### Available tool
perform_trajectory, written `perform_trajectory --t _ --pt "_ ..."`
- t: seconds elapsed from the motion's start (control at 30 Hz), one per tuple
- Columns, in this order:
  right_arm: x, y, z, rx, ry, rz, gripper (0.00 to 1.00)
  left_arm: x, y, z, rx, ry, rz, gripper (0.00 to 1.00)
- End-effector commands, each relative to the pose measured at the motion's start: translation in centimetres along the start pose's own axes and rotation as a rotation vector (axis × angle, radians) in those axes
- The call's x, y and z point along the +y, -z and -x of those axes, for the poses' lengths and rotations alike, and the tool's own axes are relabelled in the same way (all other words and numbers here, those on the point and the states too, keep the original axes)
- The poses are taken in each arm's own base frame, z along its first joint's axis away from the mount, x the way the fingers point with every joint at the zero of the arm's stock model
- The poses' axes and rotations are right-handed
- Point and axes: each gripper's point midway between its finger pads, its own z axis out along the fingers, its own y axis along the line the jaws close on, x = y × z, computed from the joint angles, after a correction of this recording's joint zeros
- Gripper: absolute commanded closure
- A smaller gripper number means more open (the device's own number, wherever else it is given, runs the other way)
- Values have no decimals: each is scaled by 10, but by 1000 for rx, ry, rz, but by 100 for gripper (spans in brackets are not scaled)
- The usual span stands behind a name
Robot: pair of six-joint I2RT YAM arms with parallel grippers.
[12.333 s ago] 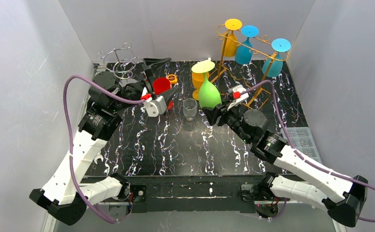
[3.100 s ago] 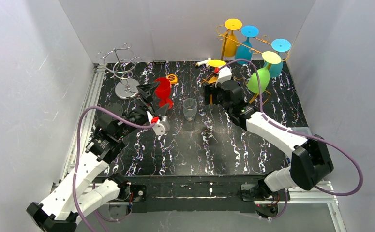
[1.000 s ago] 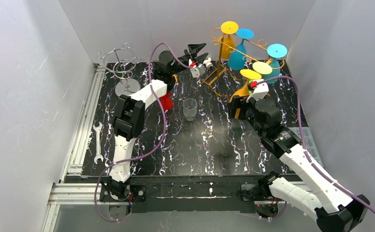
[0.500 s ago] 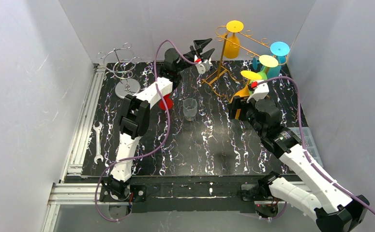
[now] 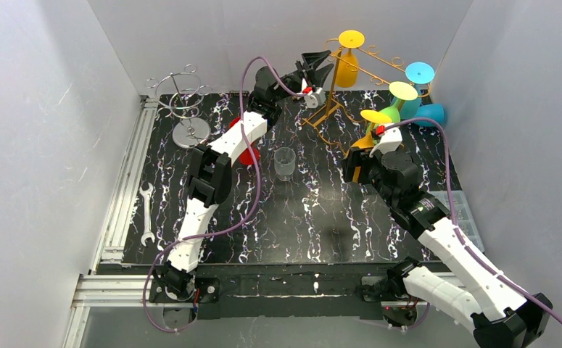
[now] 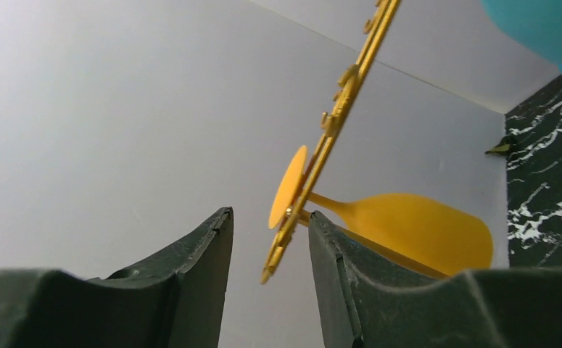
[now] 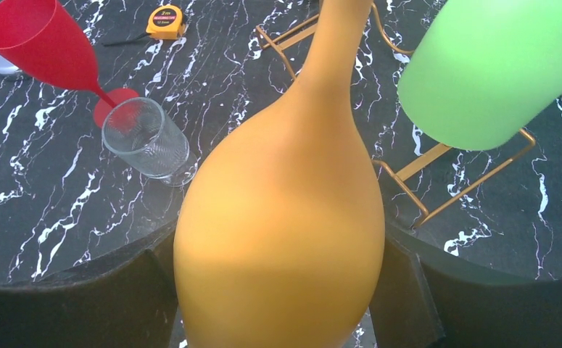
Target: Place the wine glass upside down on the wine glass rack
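Wine glass: the orange wine glass (image 7: pixel 285 217) is held bowl down and foot up, right of centre in the overhead view, just beside the low end of the rack (image 5: pixel 328 109); whether its foot is in the rail slot cannot be told
Right gripper: the right gripper (image 7: pixel 281 283) is clamped on the bowl, with a finger pressed against each side
Left gripper: the left gripper (image 6: pixel 267 246) is raised at top centre of the overhead view, jaws apart, with the rack's gold rail seen between them; contact cannot be told
Rack load: a second orange glass (image 6: pixel 415 232) is hung at the high end; a green glass (image 7: pixel 495 65) is hung just beside the held one; a blue glass (image 5: pixel 431 114) is seen tipped sideways near the right wall, seating unclear
Step judged: holding the glass still by the rack while the left gripper closes in on the rail, release not yet done
Risk 1: the rack could be tipped or dragged if the rail is pushed by either arm, and the hung glasses would slide off
Risk 2: the green glass could be knocked by the held bowl, as little gap is left
Risk 3: if the grip is released before the foot is seated, the glass would drop onto the table (image 5: pixel 299 210)
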Motion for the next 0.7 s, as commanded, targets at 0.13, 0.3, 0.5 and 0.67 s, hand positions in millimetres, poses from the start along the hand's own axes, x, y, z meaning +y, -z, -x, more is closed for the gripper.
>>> perform_trajectory --t 0.13,0.3,0.5,0.67 --pt "2 2 18 -60 -21 9 44 -2 8 1 -3 -31 -54 59" --pt "2 1 18 -62 -25 12 45 7 1 -3 -3 -57 -35 60" --pt "3 1 18 -64 -33 17 46 7 -4 -13 14 -77 -47 65" --pt "3 1 22 -71 -33 17 46 -1 -2 -19 28 -89 -84 74"
